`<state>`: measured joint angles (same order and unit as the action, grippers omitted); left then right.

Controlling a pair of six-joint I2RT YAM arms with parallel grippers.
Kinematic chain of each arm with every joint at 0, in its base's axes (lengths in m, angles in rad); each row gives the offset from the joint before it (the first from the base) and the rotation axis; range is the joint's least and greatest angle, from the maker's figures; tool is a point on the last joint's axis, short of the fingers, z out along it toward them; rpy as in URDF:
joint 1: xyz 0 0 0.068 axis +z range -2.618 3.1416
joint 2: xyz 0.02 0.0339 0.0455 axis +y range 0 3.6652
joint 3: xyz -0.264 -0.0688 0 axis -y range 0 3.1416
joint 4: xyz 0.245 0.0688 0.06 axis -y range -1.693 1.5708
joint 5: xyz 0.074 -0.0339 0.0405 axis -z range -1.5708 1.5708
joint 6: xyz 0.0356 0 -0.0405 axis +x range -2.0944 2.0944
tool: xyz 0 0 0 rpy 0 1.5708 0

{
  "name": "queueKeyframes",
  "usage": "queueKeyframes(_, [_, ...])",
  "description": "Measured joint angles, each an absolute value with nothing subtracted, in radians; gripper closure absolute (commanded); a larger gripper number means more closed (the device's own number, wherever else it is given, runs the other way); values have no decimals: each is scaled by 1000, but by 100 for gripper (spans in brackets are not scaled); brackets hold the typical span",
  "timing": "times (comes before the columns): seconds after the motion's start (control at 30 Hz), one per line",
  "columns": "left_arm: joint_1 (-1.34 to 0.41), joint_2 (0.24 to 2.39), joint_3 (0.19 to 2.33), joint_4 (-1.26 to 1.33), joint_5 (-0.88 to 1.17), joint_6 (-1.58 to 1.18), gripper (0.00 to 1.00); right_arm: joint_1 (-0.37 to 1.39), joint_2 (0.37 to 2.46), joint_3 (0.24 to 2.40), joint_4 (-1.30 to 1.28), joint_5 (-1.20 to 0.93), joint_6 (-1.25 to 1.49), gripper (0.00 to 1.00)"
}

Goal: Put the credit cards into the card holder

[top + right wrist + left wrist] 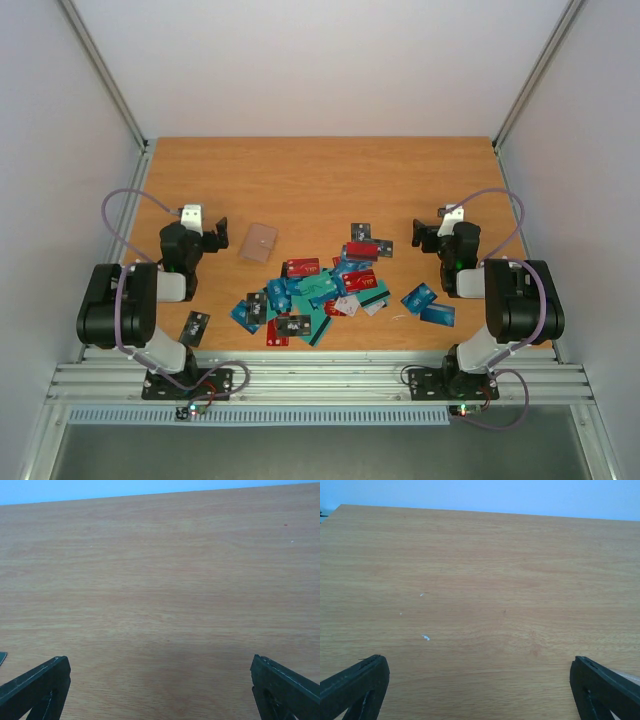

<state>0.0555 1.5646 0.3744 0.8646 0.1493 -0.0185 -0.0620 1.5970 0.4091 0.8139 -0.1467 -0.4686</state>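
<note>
- The small, flat, tan-brown card holder (259, 242) lies on the light wooden tabletop (330, 170), left of centre. It sits apart from the cards, so it can be reached without disturbing them. It looks folded shut in the overhead view.
- The thin rectangular plastic credit cards (318, 290), in red, blue, teal, black and white, lie in a loose overlapping heap right of the holder, toward the near edge.
- A few cards lie apart from the heap:
  - a dark far card (360, 232) just beyond it
  - a blue pair (428, 303) to its right
  - a dark stray card (194, 327) beside the left arm
- No card appears to be in the holder, so I judge the filling not yet begun.
- The left gripper (479, 680) hovers just left of the holder. Its fingers are spread wide with nothing between them but bare wood. This placement probably suits steadying or opening the holder.
- The right gripper (160, 680) hangs beyond the right end of the heap, equally wide apart and empty. This arm is the likely one for fetching cards. A dark card corner (2, 657) shows at the left edge of its wrist view.
- Cards lying flat on wood will be hard to pinch. Those overlapping others offer a raised edge and look like the easier first picks.
</note>
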Motion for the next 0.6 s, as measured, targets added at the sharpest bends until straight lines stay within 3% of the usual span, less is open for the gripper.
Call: queueKeyframes(0.6, [56,1545,384,831,148,-19,1,-62,1589,402,822,-128,-465,1])
